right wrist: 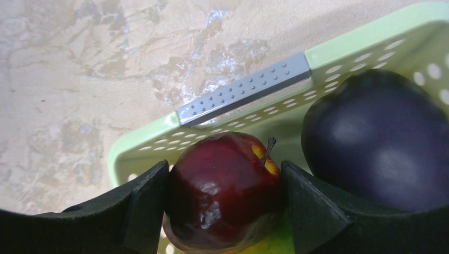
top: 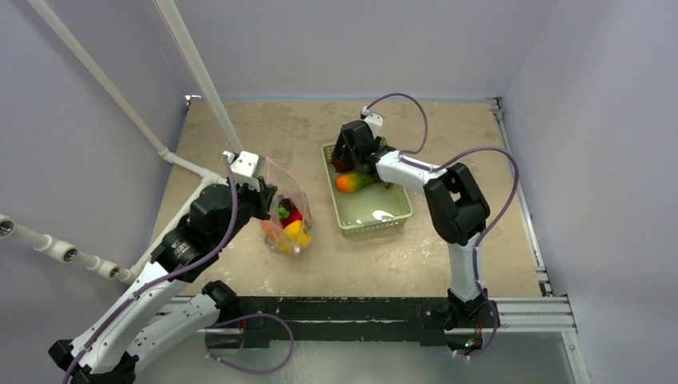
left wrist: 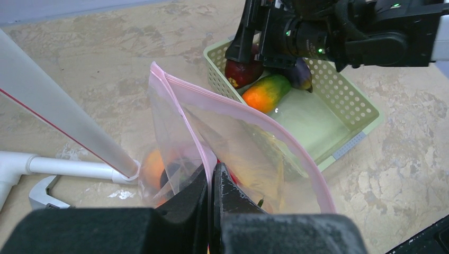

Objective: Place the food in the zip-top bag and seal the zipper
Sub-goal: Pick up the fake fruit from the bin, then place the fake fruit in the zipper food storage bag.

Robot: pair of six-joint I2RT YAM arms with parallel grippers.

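**Top view.** The left gripper point(top: 268, 200) holds the zip-top bag point(top: 289, 212) up by its rim, left of centre on the table. Red, yellow and orange food shows inside the bag. The pale green basket point(top: 384, 220) sits just to the right of it. The right gripper point(top: 345, 156) is down in the basket's far corner, and an orange-and-green fruit point(top: 352, 182) lies just beside it.

**Left wrist.** The jaws are pinched tight on the bag's film at the near rim. The zipper point(left wrist: 238, 108) curves away in a wide loop, so the mouth is open towards the basket. Beyond it the red apple point(left wrist: 241, 73) sits under the other arm's black head.

**Right wrist.** Both fingers point(right wrist: 143, 196) bracket the apple point(right wrist: 225, 185), and the pads look to be touching its flanks, so this is a grip on the apple. It sits low in the corner and has not been lifted. The dark eggplant point(right wrist: 378, 140) is just beside the right finger, and the basket wall point(right wrist: 243, 90) is close behind.

**Step in hand, as I judge it:** picking the apple.
- Squeeze across its widest part. The skin is glossy and rounded and could squirt out.
- Lift straight up before swinging, so the fingers clear the wall and do not drag the eggplant.
- Carry it over the pink rim and let go well inside the mouth.
- The left arm needs to keep the mouth open, or the apple may fold the rim down.
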